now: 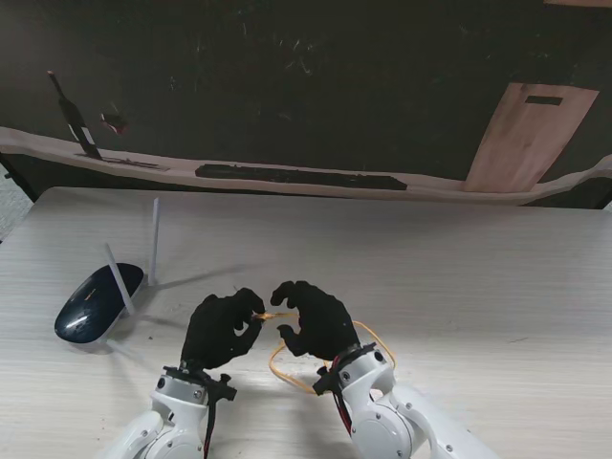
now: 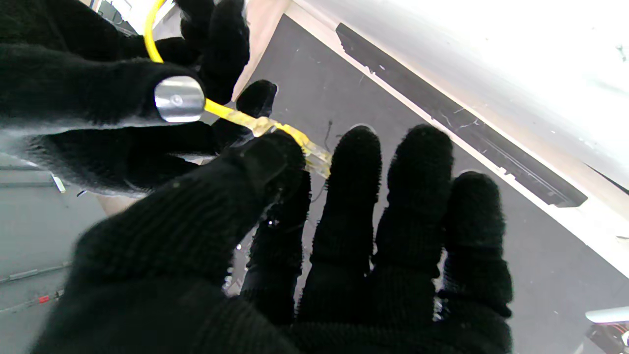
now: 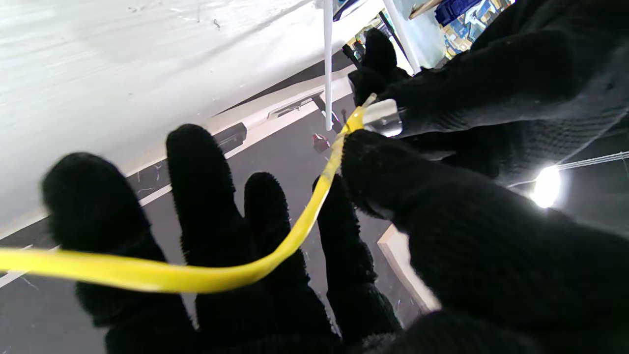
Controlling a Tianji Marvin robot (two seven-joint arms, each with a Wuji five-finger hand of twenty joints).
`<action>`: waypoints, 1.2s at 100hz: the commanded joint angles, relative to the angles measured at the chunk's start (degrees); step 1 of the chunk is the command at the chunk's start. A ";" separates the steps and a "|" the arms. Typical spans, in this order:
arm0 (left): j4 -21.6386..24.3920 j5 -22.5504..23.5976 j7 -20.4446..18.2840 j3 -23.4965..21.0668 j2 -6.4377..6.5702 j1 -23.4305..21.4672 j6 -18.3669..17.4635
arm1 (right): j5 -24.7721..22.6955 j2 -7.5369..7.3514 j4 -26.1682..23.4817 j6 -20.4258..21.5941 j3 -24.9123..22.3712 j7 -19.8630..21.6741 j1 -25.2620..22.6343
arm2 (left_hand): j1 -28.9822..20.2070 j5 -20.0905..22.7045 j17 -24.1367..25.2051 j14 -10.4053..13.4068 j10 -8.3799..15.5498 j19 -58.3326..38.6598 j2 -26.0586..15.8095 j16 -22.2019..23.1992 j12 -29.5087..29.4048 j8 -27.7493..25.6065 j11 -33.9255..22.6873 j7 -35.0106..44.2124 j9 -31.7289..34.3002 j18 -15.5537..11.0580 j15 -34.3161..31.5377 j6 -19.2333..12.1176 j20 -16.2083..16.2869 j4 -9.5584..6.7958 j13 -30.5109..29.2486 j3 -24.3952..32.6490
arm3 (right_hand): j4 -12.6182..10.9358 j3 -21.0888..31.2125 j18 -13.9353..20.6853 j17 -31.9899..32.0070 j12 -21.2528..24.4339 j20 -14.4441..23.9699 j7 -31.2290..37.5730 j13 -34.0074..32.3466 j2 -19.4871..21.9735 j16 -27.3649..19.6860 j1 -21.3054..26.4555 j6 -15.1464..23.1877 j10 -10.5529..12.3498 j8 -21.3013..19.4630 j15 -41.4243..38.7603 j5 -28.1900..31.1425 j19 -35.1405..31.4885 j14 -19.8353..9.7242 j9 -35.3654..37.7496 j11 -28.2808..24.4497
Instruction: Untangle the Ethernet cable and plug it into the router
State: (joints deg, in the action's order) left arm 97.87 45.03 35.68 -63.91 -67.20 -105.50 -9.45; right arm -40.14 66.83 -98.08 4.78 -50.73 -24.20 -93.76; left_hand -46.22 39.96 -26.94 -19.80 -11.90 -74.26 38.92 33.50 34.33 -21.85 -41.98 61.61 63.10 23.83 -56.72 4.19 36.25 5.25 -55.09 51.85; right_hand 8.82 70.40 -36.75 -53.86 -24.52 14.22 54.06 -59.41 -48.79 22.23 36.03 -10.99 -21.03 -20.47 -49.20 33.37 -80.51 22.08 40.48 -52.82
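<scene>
The yellow Ethernet cable (image 1: 287, 368) loops on the table beside my right wrist and rises between both hands. My left hand (image 1: 225, 330) pinches the clear plug (image 2: 314, 155) between thumb and index finger. Just right of it, my right hand (image 1: 311, 320) is closing on the yellow cable (image 3: 221, 275), with its thumb nearing the strand a short way behind the clear plug (image 3: 381, 115). The dark blue oval router (image 1: 91, 304) with two white antennas (image 1: 153, 244) lies to the left of my left hand, apart from it. Its ports are not visible.
A light wooden board (image 1: 531, 134) leans at the back right. A long black strip (image 1: 301, 177) lies along the table's far edge, and a black tool (image 1: 75, 120) stands at the back left. The pale table (image 1: 459, 277) stretches to the right.
</scene>
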 commanded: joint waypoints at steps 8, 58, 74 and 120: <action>0.65 -0.49 -0.92 0.29 -0.27 -0.41 0.85 | -2.51 0.63 1.74 0.78 1.17 -2.42 0.79 | -2.17 -0.54 0.48 -0.89 2.40 -2.08 -0.29 1.06 0.62 -1.23 -2.16 3.21 0.60 1.22 -1.41 -1.09 1.56 -3.98 -0.83 5.23 | -1.31 2.49 7.20 -8.63 -1.17 4.20 2.16 -5.64 1.81 3.11 0.92 0.27 -1.28 -1.34 -11.73 -0.25 -14.89 -0.81 0.43 -2.38; 0.93 -0.98 -1.71 0.26 -0.24 -0.48 0.95 | -7.44 0.58 5.94 3.50 2.85 -7.62 3.78 | -2.42 -0.67 0.89 -0.97 2.34 -1.85 -0.51 0.99 0.46 -1.24 -2.17 3.10 0.36 1.22 -1.18 -0.94 1.61 -3.87 -0.49 4.88 | 7.45 -0.77 22.34 -13.27 1.61 16.73 12.08 -14.49 3.87 2.40 3.63 1.12 -1.41 14.36 -25.25 7.13 -32.20 -2.19 13.35 -3.04; 0.84 -1.06 -1.56 0.31 -0.29 -0.43 0.96 | -7.48 0.53 6.15 3.97 3.02 -7.43 4.03 | -2.45 -0.73 0.92 -0.89 2.25 -1.83 -0.61 0.98 0.45 -1.23 -2.19 3.04 0.32 1.20 -1.15 -0.78 1.64 -3.82 -0.40 4.77 | 7.30 -0.93 22.62 -13.41 2.17 17.44 12.82 -14.50 4.90 2.74 3.81 1.94 -1.25 15.52 -26.35 10.13 -32.94 -2.01 16.15 -2.89; 0.86 -1.34 -1.76 0.38 -0.31 -0.41 0.89 | -7.75 0.47 6.71 4.15 3.57 -7.27 4.62 | -2.52 -0.74 1.00 -0.90 2.26 -1.75 -0.64 0.98 0.40 -1.25 -2.24 2.99 0.26 1.28 -1.15 -0.89 1.71 -3.78 -0.38 4.66 | 6.99 -0.44 24.74 -13.88 3.57 19.12 12.39 -14.63 3.69 4.70 5.37 -0.20 -1.83 18.13 -29.15 14.99 -34.99 -2.78 21.58 -2.68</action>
State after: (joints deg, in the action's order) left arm 98.36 43.96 34.88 -63.72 -67.35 -105.63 -8.85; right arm -47.73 67.28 -91.42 8.59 -47.40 -32.18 -88.95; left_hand -46.22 39.80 -26.91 -19.91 -11.87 -74.27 38.92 33.52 34.33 -21.85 -42.62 61.72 63.12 24.02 -56.72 4.25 36.84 5.19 -55.09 52.39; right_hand 14.66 69.03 -23.30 -66.45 -21.85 31.92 65.53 -71.56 -44.16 25.76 39.44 -10.84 -20.87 -2.84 -75.63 47.08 -105.82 17.48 59.24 -54.99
